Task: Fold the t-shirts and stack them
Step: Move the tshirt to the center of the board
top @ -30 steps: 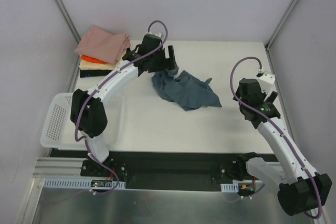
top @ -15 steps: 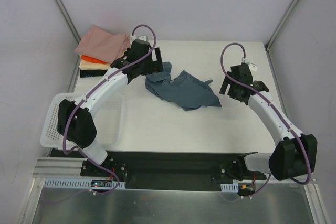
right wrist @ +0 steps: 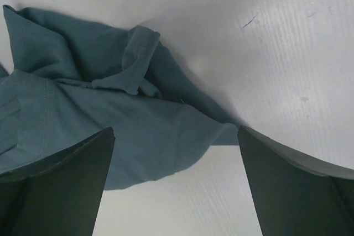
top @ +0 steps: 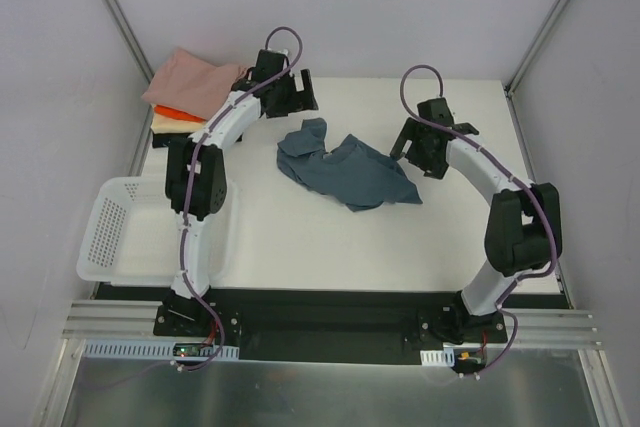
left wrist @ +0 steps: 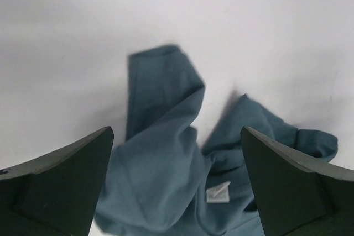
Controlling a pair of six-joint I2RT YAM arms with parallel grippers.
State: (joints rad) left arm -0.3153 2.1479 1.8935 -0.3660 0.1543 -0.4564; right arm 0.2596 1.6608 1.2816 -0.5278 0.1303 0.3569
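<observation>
The slate-blue t-shirt [top: 350, 172] lies crumpled in the middle of the table. My left gripper [top: 297, 99] is open and empty just behind the shirt's back-left corner. In the left wrist view the shirt [left wrist: 166, 164] lies below the wide-open gripper [left wrist: 176, 136], with a white neck label [left wrist: 217, 193] showing. My right gripper [top: 418, 154] is open and empty above the shirt's right edge. The right wrist view shows that edge [right wrist: 127, 125] between the fingers of the gripper [right wrist: 176, 134]. A dusty pink tee [top: 195, 82] tops a folded pile with orange [top: 172, 112] and cream [top: 172, 127] tees below.
The white lattice basket [top: 105, 237] stands at the table's front-left corner, beside the left arm. The folded pile sits in the back-left corner against the enclosure wall. Grey walls close in the table at the back and both sides.
My left gripper has let go of the blue shirt and drawn back towards the far left. The shirt has settled on the table. My right arm has swung in to the shirt's right edge.
</observation>
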